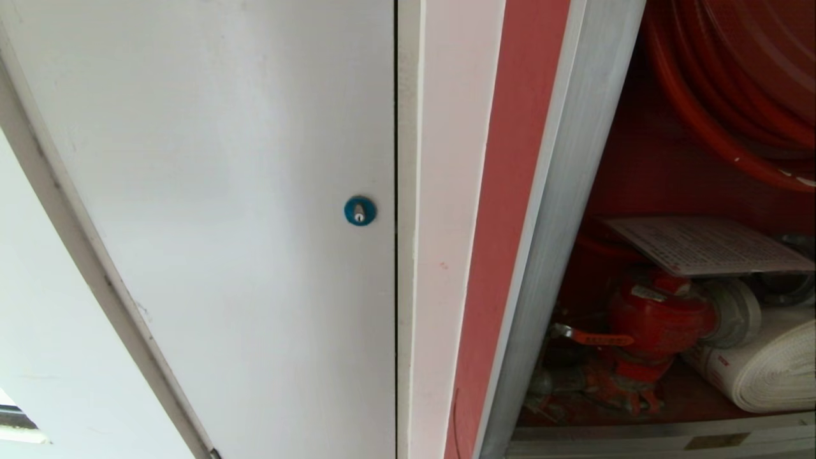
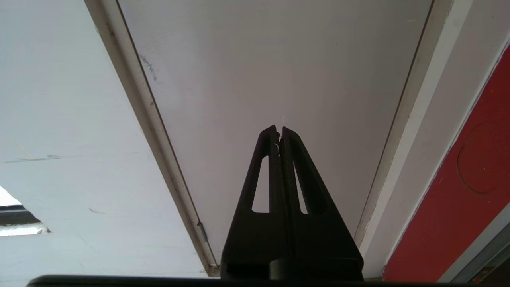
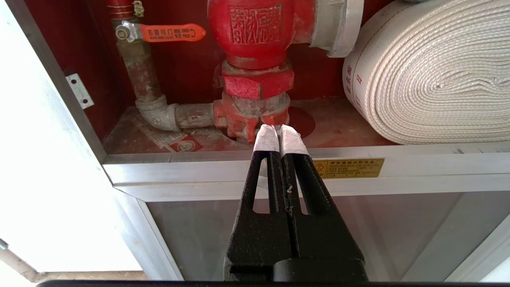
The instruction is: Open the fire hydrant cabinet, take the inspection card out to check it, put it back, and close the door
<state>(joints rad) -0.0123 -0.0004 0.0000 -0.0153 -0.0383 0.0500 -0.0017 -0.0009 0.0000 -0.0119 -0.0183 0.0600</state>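
Observation:
The fire hydrant cabinet (image 1: 561, 223) fills the right of the head view, its red inside uncovered. The door is out of view. The inspection card (image 1: 701, 245) lies flat on top of the red valve (image 1: 656, 319), under the red hose reel (image 1: 733, 95). Rolled white hose (image 1: 771, 370) lies to the valve's right. My right gripper (image 3: 277, 129) is shut and empty, its white-taped tips just outside the lower frame rail, pointing at the valve's base (image 3: 251, 115). My left gripper (image 2: 279, 129) is shut and empty, facing the white panel (image 2: 279, 59). Neither gripper shows in the head view.
A plain white panel (image 1: 223, 191) with a blue round lock (image 1: 359, 211) takes up the left. A small brass plate (image 3: 348, 167) sits on the lower rail, above a larger glass pane (image 3: 378, 231). An orange lever handle (image 3: 171, 32) sticks out beside the valve.

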